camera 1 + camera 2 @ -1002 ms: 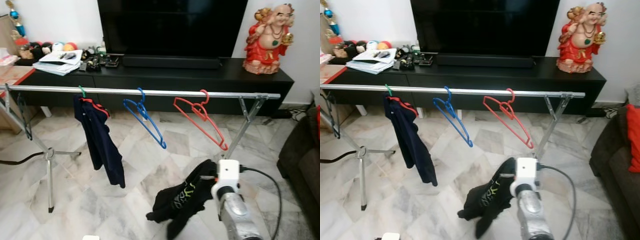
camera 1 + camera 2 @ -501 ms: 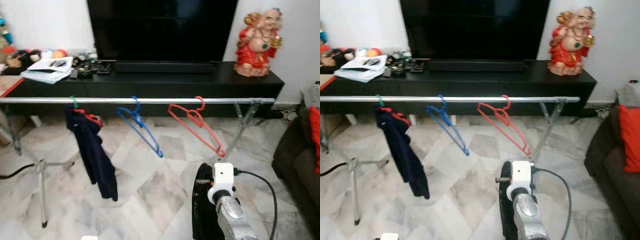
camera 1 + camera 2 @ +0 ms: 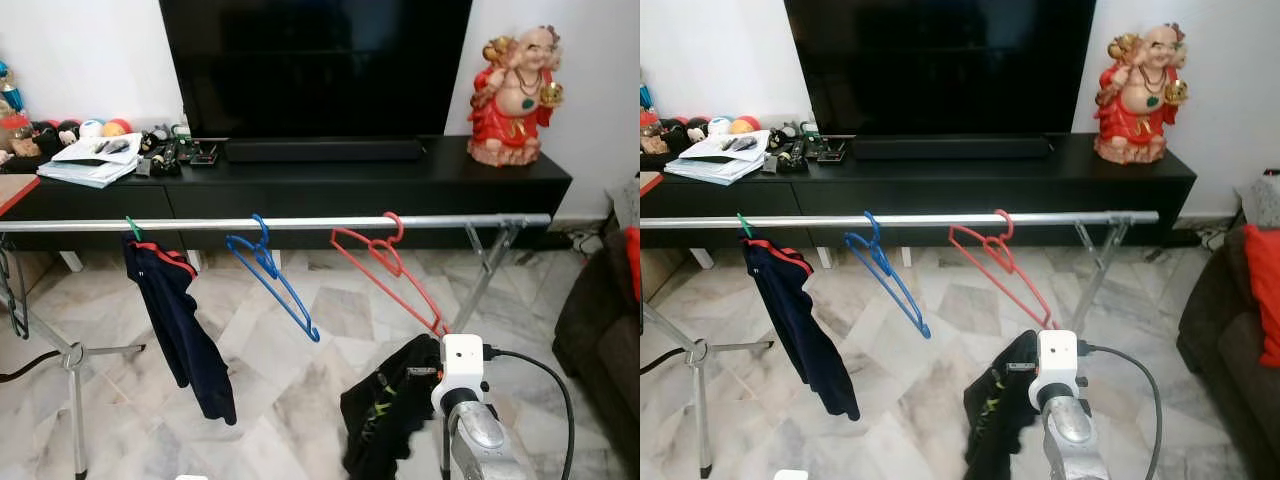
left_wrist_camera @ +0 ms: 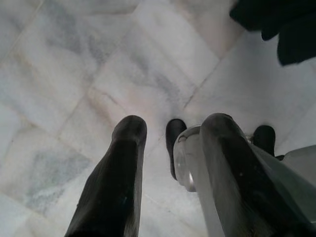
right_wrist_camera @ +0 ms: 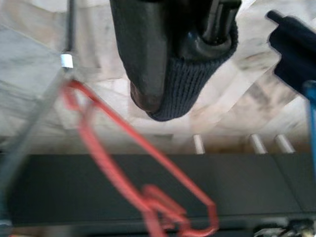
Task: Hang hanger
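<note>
Marble floor with a big TV on a black console behind a silver drying rail. Red hanger hangs on the rail, just beyond the right gripper, which is raised forward, pinching a black garment. Left gripper points at the floor, fingers spread.

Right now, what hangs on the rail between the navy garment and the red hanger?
One empty blue plastic hanger, seen in both eye views. It hooks the silver metal rail between the navy garment and the empty red plastic hanger.
</note>
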### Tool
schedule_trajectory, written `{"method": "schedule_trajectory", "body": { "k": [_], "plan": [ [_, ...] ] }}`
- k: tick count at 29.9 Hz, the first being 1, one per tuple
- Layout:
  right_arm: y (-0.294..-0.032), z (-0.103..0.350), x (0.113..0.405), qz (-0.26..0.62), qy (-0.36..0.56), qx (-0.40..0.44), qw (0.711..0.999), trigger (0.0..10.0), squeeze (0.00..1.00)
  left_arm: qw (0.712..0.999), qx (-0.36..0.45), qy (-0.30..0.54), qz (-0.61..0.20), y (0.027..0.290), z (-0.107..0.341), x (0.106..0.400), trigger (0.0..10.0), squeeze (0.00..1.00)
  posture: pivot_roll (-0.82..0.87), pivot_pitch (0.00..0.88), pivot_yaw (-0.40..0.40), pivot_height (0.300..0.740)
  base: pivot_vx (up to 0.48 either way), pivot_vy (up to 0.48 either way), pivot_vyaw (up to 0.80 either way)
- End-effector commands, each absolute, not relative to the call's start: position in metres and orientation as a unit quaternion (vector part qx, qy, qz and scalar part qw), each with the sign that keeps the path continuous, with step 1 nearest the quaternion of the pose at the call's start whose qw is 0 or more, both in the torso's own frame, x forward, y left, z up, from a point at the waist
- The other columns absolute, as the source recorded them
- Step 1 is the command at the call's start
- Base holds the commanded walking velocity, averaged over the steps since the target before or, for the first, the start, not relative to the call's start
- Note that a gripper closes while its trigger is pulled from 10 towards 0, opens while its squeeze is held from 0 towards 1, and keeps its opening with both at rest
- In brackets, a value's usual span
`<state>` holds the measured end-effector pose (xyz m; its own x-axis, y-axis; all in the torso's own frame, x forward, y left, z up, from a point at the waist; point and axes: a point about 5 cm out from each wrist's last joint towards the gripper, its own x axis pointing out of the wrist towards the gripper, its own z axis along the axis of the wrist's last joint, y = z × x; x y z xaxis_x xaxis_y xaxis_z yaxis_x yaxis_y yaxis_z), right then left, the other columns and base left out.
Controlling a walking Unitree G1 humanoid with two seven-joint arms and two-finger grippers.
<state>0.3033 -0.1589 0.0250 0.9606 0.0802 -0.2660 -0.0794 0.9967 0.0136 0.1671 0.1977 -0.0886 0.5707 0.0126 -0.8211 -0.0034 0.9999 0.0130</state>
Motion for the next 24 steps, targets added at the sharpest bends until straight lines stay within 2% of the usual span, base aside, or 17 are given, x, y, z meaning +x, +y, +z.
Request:
{"method": "schedule_trajectory", "body": {
  "k": [1, 15, 24],
  "plan": [
    [-0.149, 0.031, 0.308, 0.062, 0.121, -0.002, 0.991, 10.0, 0.0, 0.883, 0.006, 0.468, 0.013, 0.203, -0.089, 0.165, 10.0, 0.0, 0.04, 0.0, 0.015, 0.74, 0.277, 0.0, 0.0],
    [-0.148, 0.02, 0.3, 0.076, 0.143, -0.005, 0.987, 10.0, 0.0, 0.884, 0.006, 0.467, 0.014, 0.203, -0.089, 0.165, 10.0, 0.0, 0.04, 0.009, 0.01, 0.74, 0.277, 0.0, 0.0],
    [-0.151, 0.0, 0.286, 0.075, 0.19, 0.001, 0.979, 10.0, 0.0, 0.884, 0.012, 0.467, 0.015, 0.204, -0.088, 0.167, 10.0, 0.0, 0.05, 0.015, 0.009, 0.74, 0.0, 0.0, 0.0]
  ]
}}
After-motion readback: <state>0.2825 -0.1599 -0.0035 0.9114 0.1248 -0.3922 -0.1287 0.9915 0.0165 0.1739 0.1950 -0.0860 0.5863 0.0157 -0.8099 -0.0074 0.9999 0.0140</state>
